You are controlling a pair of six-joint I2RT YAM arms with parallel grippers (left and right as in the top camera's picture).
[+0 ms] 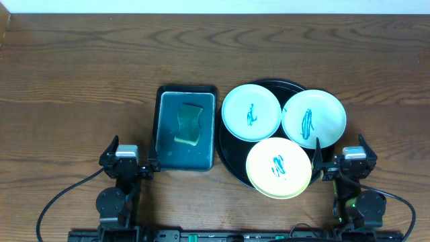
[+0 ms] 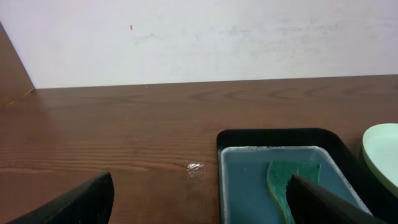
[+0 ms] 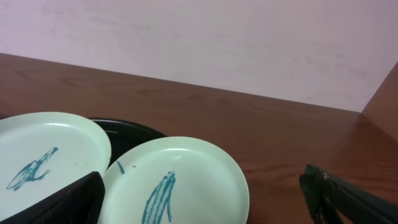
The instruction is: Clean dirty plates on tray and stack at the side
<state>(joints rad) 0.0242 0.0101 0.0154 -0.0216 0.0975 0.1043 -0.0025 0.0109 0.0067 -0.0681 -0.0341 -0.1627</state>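
Three glossy round scribbled plates (image 1: 250,112) | round black tray (image 1: 230,153) | left gripper (image 2: 199,193), right gripper (image 3: 202,186): spread wide, empty

Plates: 3 total; mint plate (image 1: 250,111): 1; white plate (image 1: 314,118): 1; yellow plate (image 1: 279,167): 1; round black tray (image 1: 232,161): 1; rectangular teal tray (image 1: 168,158): 1; sponge (image 1: 189,124): 1; grippers: 2, left gripper (image 1: 131,156), right gripper (image 1: 341,156).

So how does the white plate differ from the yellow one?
The white plate sits far right on the black tray; the yellow plate sits at its near edge. White's teal scribble is longer and denser than yellow's. Both are round, shallow and dirty.
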